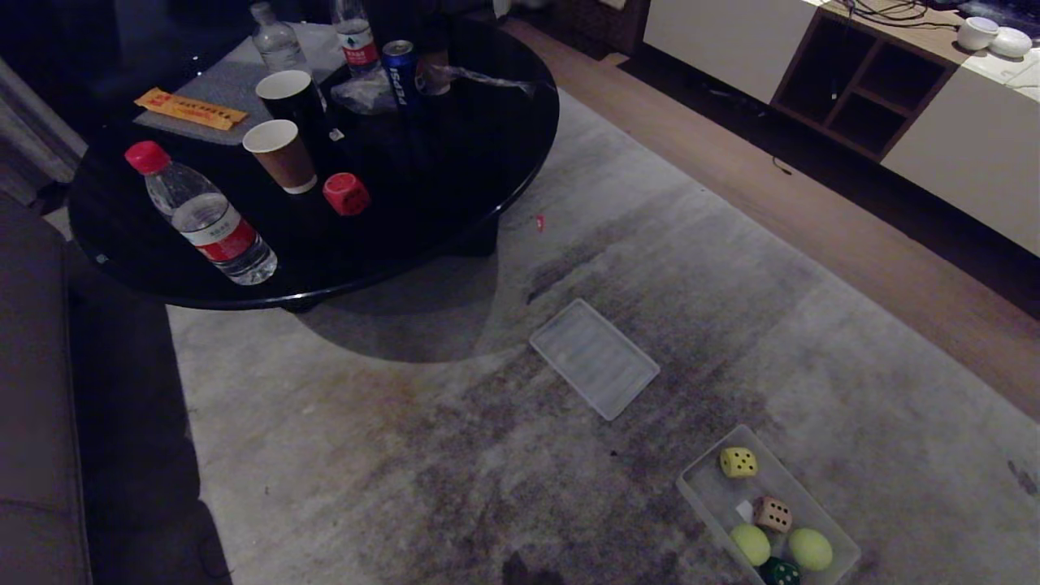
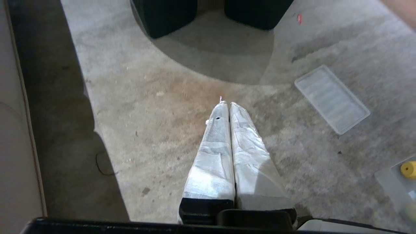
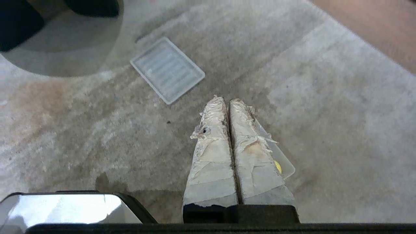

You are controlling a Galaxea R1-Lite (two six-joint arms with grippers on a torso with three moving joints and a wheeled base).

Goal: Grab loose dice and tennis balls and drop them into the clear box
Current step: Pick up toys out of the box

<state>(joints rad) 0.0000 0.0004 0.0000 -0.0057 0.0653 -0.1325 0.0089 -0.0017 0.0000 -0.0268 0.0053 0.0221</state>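
1. Table (image 1: 455, 203) first, on your left: round, black and glossy. On it a red die (image 1: 346, 194) with dark dots sits just beside a brown paper cup (image 1: 280, 154), with a red-capped water bottle (image 1: 203, 215) lying further left.
2. Lid (image 1: 594, 357) next, in the middle: flat, ribbed and clear, it lies on the grey rug (image 1: 406, 455), well apart from the table.
3. Look right for the clear box (image 1: 816, 508): a translucent bin on the rug, its long axis running from near the lid towards the lower right corner.
4. Inside it you have a yellow die (image 1: 738, 462), a brown die (image 1: 772, 513) and two tennis balls (image 1: 780, 546), yellow-green, side by side.
5. Left gripper (image 2: 226, 103) hangs over bare rug, fingers pressed together.
6. Right gripper (image 3: 224, 100) hangs above the box's edge, fingers likewise pressed together, holding nothing.
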